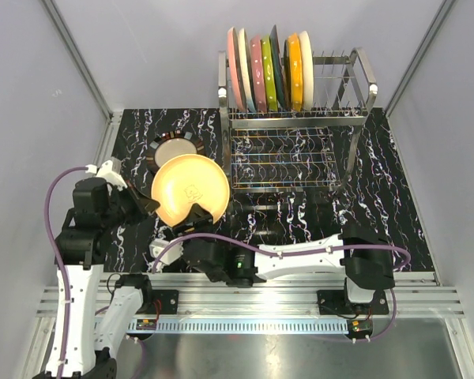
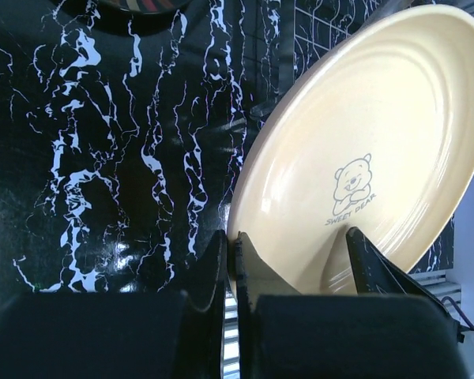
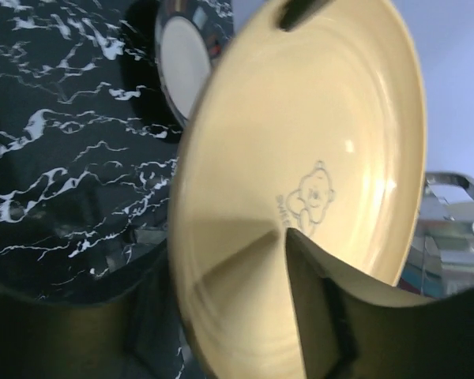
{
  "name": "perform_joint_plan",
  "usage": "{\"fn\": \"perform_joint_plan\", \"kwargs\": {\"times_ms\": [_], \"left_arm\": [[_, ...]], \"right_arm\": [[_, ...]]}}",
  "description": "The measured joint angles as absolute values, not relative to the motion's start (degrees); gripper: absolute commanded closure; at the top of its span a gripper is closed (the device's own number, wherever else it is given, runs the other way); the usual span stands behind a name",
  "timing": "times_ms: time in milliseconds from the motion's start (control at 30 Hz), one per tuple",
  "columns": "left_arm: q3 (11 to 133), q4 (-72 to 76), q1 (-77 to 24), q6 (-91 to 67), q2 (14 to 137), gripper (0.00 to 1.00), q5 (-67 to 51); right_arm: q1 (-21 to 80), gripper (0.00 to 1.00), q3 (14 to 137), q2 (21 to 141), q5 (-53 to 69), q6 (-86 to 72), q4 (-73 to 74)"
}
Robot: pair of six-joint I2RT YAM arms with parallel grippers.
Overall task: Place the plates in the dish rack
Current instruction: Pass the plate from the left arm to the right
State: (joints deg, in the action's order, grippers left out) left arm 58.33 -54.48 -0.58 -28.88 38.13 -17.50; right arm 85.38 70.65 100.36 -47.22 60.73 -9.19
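A cream plate [image 1: 191, 188] with a bear print is held tilted above the table at the left. My left gripper [image 1: 148, 205] is shut on its left rim; in the left wrist view the two fingers [image 2: 235, 241] pinch the rim of the plate [image 2: 363, 134]. My right gripper [image 1: 196, 215] is closing on its near edge: in the right wrist view [image 3: 221, 253] one finger lies on the plate's face [image 3: 300, 118] and the other is behind it. A black-rimmed plate [image 1: 176, 150] lies flat on the table. The dish rack [image 1: 340, 118] holds several upright plates [image 1: 268, 67].
The rack's lower wire tier [image 1: 280, 162] juts toward me, just right of the held plate. Grey walls and metal posts close in the dark marbled table [image 1: 379, 213]. The rack's right-hand tines [image 1: 332, 79] stand bare.
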Motion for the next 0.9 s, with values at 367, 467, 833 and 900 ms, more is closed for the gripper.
{"fn": "perform_joint_plan", "kwargs": {"times_ms": [367,467,833,900], "left_arm": [[58.92,-51.75,-1.15,-28.77,40.73,0.66,-20.91],[59.27,-51.66,-1.17,-28.29,41.5,0.46,-21.85],[63.13,-51.72,-1.39,-28.23,43.57,0.01,-23.0],[64.82,-51.72,-1.45,-28.42,43.42,0.01,-21.5]], "right_arm": [[86.7,0.94,69.32,100.31,-51.11,63.72,-14.09],[87.88,1.0,69.67,100.14,-51.59,62.39,-14.26],[90.43,1.0,74.83,91.48,-46.13,40.36,-0.51],[90.5,1.0,75.07,89.34,-43.72,35.9,3.53]]}}
